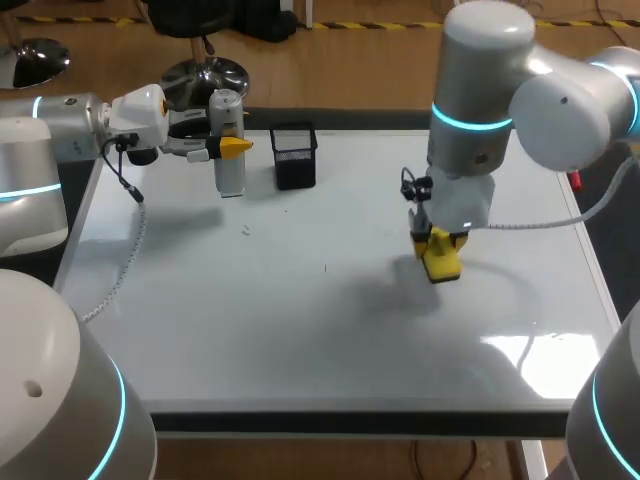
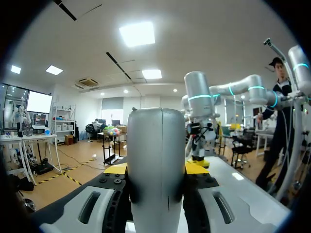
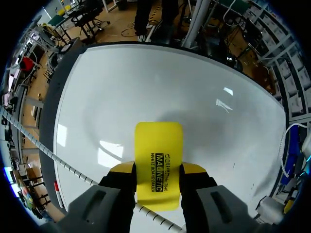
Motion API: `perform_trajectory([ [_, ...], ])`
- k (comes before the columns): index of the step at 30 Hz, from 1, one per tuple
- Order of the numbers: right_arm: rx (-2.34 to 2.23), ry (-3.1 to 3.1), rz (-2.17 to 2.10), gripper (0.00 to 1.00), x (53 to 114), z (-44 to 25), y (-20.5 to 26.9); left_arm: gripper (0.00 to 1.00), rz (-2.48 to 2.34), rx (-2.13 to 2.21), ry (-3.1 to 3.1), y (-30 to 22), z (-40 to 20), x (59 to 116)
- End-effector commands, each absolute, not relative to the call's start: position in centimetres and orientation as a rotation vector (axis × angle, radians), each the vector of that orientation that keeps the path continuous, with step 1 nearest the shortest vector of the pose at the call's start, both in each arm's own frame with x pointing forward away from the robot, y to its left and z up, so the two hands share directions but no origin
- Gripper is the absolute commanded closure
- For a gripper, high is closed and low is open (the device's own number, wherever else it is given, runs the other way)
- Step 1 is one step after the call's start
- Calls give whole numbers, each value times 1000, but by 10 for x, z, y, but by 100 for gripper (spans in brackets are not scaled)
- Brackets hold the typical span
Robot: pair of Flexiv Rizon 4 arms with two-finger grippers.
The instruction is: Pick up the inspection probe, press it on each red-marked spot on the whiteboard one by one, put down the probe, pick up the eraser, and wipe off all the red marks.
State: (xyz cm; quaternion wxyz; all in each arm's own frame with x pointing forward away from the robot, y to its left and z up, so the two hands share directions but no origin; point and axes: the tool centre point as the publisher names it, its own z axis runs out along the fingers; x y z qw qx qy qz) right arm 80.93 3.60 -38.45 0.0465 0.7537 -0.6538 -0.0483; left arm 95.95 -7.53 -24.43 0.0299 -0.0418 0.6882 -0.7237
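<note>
My left gripper (image 1: 229,147) is clenched on the probe (image 1: 230,175), with one yellow tip on each side of its grey body. The probe is held upright at about 11 o'clock above the whiteboard (image 1: 300,330), near the far edge. Its foot does not touch the surface. In my left wrist view the probe fills the gap between my fingers (image 2: 197,168) and rises well above them. My arm reaches it level from the left side.

Toward 12 o'clock, near the probe but apart from it, sits a black mesh holder (image 1: 295,155), also close to the far edge.

My right gripper (image 1: 440,242) is grasping the eraser (image 1: 441,266) at about 3 o'clock from the board's middle. That arm comes in from the right and drops steeply, so my fingers point down at the board. The yellow eraser is pinched on its two long sides and sticks out ahead of my fingertips. In the head view there is a soft shadow beside its lower end, but I cannot say for sure whether it touches the board.

A small dark tick (image 1: 325,268) marks the board near its middle, at 9 o'clock from the eraser and well apart from it. A ribbed white cable (image 1: 125,275) hangs from my left arm along the board's 9 o'clock edge.
</note>
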Motion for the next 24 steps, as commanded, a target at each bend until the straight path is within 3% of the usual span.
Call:
perform_trajectory([
  [1,2285,-1984,-169,100,828,-378,25,100,-2230,-130,2122,-75,-243,959],
  [24,2175,-2098,-183,100,875,-358,-31,100,-2230,-130,2122,-75,-243,959],
])
